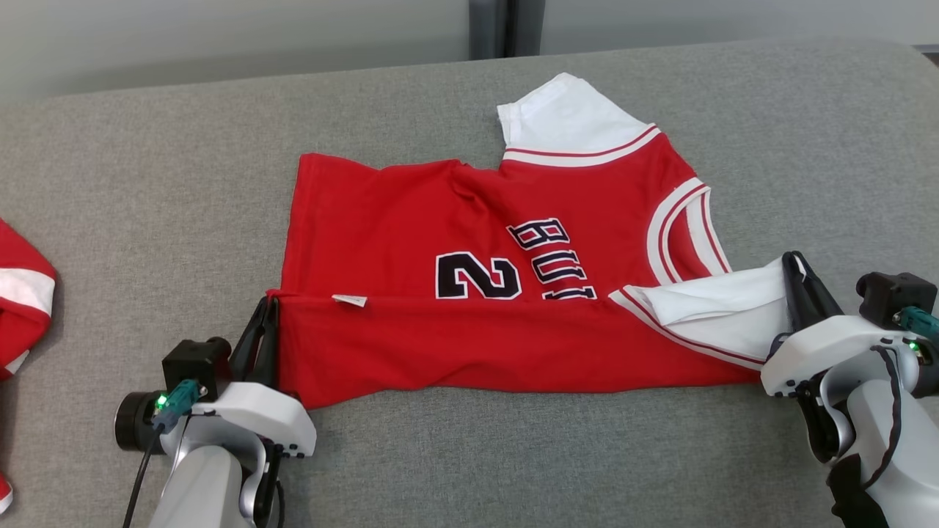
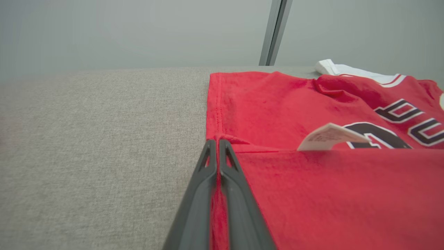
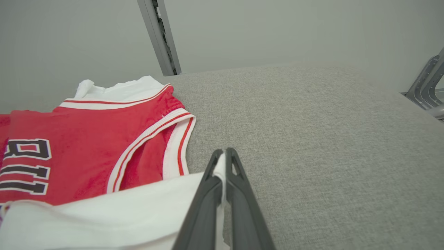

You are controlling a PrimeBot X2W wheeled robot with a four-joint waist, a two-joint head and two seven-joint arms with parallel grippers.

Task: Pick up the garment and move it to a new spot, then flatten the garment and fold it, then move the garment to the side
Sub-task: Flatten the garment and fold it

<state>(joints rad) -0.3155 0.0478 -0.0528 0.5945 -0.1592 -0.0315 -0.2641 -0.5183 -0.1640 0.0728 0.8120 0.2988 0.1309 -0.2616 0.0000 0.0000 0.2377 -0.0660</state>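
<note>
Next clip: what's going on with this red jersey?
The robot is folding the red jersey on the grey table. Its left gripper is shut on the hem corner, its right gripper on the white sleeve, and the near edge lies doubled over the front. Another red-and-white garment lies at the left.

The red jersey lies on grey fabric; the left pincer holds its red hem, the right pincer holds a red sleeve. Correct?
No. The right pincer holds a white sleeve, as the right wrist view shows. The left pincer does hold the red hem.
</note>
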